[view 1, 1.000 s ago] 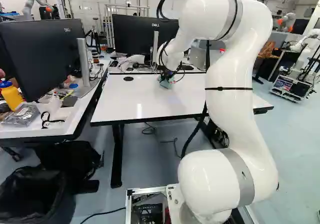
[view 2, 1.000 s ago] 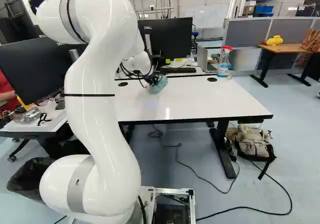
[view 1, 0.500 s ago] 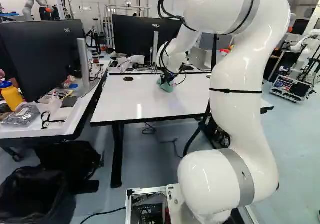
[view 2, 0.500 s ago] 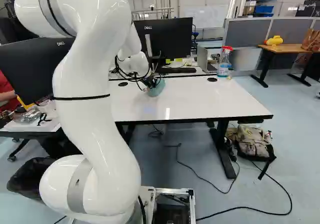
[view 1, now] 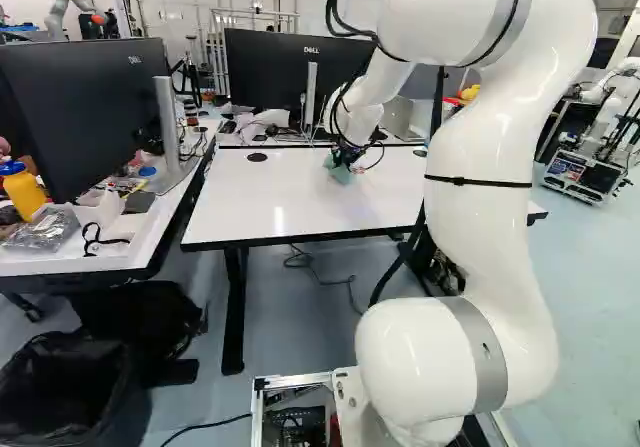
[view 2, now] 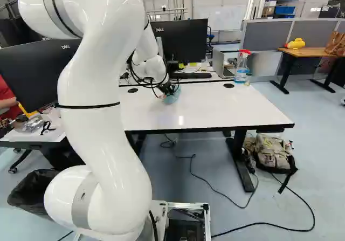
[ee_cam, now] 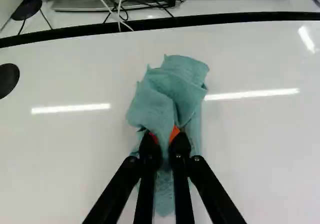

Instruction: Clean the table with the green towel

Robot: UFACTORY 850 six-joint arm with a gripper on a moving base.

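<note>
2 base views behind arm [view 1: 475,237], facing ahead, sharing the table [view 2: 226,109], 1 close wrist view looking down

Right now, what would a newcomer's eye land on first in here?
First, the big white arm, rising at the foot of both base views and reaching over the white table. Next, the crumpled green towel, pinched between its jaws. Then the red-topped spray bottle, near the table's far right corner in the right base view.
</note>
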